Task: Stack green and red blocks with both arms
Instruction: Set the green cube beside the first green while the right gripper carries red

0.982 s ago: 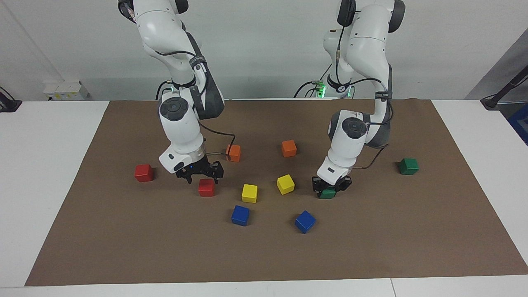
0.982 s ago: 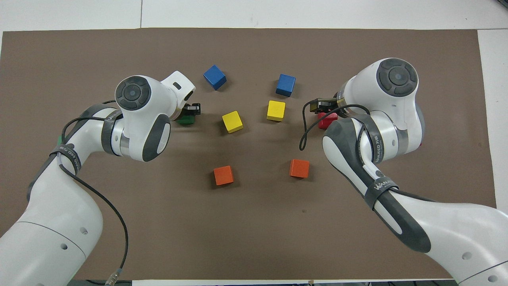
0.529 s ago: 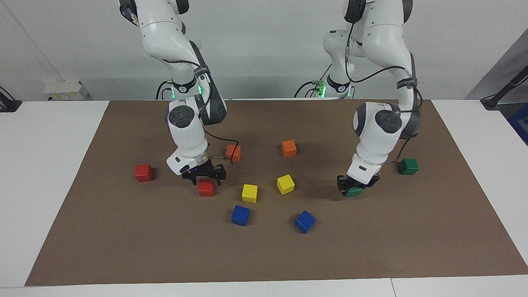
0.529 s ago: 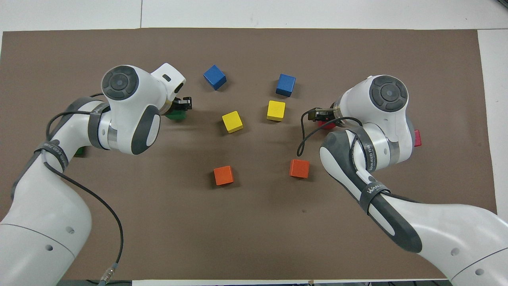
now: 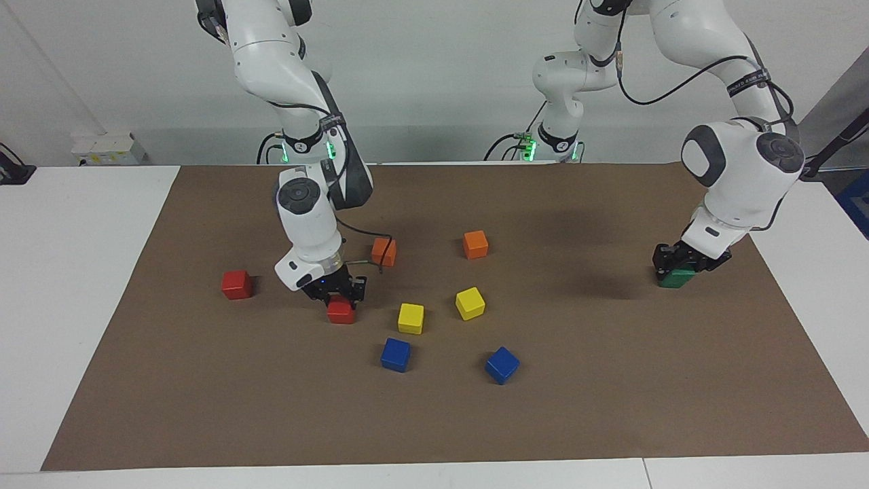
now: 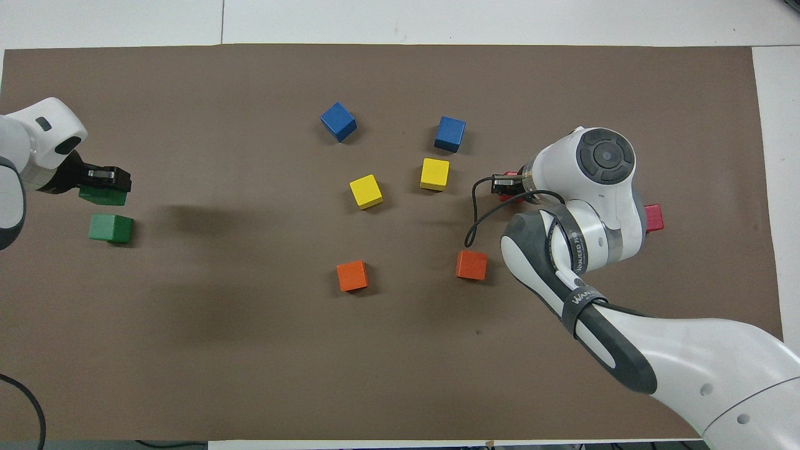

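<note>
Green blocks are not stacked yet: the left gripper (image 5: 681, 262) holds one green block (image 6: 103, 196) over the second green block (image 6: 111, 227), near the mat's left-arm edge. Right gripper (image 5: 337, 288) closes around a red block (image 5: 341, 312); the other red block (image 5: 237, 284) waits.

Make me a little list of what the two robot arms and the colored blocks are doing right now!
Left gripper: grips the held green block, at the left arm's end of the mat.
Held green block: up over the second green block; they do not touch.
Right gripper: down at the red block, which sits on the mat.
Second red block: alone, toward the right arm's end.
Other cubes: orange, yellow and blue, two each, lying free.
Stacks finished: none plainly seen.
</note>
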{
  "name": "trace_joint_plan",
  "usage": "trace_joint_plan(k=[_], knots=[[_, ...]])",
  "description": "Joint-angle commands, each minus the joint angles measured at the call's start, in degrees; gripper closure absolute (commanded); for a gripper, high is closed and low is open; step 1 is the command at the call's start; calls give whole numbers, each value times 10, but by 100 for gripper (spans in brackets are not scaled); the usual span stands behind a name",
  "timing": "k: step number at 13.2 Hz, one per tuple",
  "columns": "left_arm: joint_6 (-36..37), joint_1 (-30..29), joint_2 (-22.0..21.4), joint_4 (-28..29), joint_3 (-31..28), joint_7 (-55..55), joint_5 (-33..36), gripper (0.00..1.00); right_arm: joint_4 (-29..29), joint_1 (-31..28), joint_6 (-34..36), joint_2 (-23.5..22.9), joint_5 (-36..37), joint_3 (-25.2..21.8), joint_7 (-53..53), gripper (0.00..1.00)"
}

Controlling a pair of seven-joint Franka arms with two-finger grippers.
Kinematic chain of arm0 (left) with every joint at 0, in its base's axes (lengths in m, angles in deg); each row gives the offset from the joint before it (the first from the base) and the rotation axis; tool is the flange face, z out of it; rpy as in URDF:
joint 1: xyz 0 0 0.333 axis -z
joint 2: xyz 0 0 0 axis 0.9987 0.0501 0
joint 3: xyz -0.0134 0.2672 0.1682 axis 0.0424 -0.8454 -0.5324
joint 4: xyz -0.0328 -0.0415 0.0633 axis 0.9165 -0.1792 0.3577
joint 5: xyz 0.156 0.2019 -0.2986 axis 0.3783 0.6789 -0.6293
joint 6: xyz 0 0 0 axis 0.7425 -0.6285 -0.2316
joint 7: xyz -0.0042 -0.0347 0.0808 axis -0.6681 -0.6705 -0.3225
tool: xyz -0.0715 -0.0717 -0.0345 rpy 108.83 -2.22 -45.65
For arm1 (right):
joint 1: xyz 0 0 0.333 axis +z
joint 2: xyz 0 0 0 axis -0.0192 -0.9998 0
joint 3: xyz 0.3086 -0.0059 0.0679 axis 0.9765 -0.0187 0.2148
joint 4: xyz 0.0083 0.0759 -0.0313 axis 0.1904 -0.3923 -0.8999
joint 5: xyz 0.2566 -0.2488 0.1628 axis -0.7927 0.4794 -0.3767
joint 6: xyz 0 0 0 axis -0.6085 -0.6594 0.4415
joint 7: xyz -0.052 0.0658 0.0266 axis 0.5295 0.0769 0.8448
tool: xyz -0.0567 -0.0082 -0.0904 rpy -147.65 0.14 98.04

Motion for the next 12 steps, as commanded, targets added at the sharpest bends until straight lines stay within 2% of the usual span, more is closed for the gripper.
trace_joint_plan(k=[1,3,6,10,12], knots=[[-10,-38,-26,37,7,63,6,100,42,-21,76,15,37,2,-6,97],[-44,-49,-36,67,7,82,5,100,58,-42,119,45,45,2,26,97],[-119,-65,-50,125,7,84,5,100,58,-105,153,83,37,2,157,97],[-153,-65,-50,149,7,102,5,100,27,-165,187,131,34,2,252,97],[-169,-65,-49,158,7,102,4,100,13,-203,186,137,11,2,309,97]])
